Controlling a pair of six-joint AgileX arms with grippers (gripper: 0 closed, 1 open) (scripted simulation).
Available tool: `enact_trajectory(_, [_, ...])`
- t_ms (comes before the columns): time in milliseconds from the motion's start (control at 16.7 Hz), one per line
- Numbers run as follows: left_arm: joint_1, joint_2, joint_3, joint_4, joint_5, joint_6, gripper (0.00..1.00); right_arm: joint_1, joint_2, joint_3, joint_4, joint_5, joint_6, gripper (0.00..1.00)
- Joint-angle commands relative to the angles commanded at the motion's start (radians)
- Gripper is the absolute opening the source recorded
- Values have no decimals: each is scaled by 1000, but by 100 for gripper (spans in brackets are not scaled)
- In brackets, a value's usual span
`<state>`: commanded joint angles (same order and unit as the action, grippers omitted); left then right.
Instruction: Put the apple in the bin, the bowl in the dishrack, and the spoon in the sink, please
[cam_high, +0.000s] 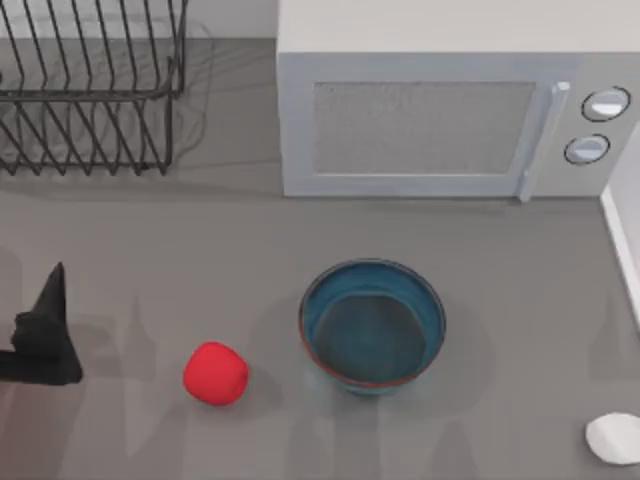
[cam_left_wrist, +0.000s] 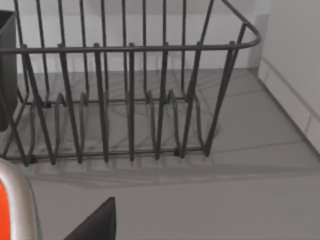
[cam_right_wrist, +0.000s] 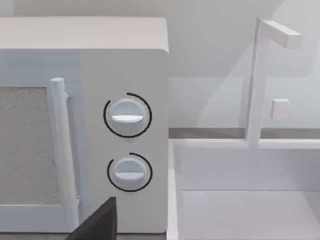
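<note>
Tool, left (cam_high: 45, 330): at the counter's (cam_high: 250, 250) left edge beside our apple (cam_high: 215, 373), finger spread not discernible; apple lies left of the bowl (cam_high: 372, 325), likely light, firm, smooth and prone to roll, best gripped across its widest middle.

Table (cam_high: 250, 230): apple (cam_high: 215, 373), bowl (cam_high: 372, 325), spoon (cam_high: 615, 438), dishrack (cam_high: 90, 90), microwave (cam_high: 450, 110).

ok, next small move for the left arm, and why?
Probably shift the left gripper toward the apple and get above it. The apple lies free on the table just beyond that gripper, nearer to it than the bowl, and nothing is held yet.
</note>
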<state>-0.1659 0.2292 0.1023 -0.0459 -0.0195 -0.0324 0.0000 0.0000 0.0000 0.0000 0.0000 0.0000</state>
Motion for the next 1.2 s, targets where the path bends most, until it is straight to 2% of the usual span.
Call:
enact_trajectory(480, [-324, 638, 187, -86, -36, -59, 100, 0, 0, 0, 0, 0, 0, 100])
enact_trajectory(660, [-422, 817, 247, -112, -47, -78, 100, 0, 0, 0, 0, 0, 0, 100])
enact_trajectory(900, [-500, 917, 296, -132, -57, -93, 100, 0, 0, 0, 0, 0, 0, 100])
enact_trajectory(1200, [-498, 917, 294, -128, -56, -92, 100, 0, 0, 0, 0, 0, 0, 100])
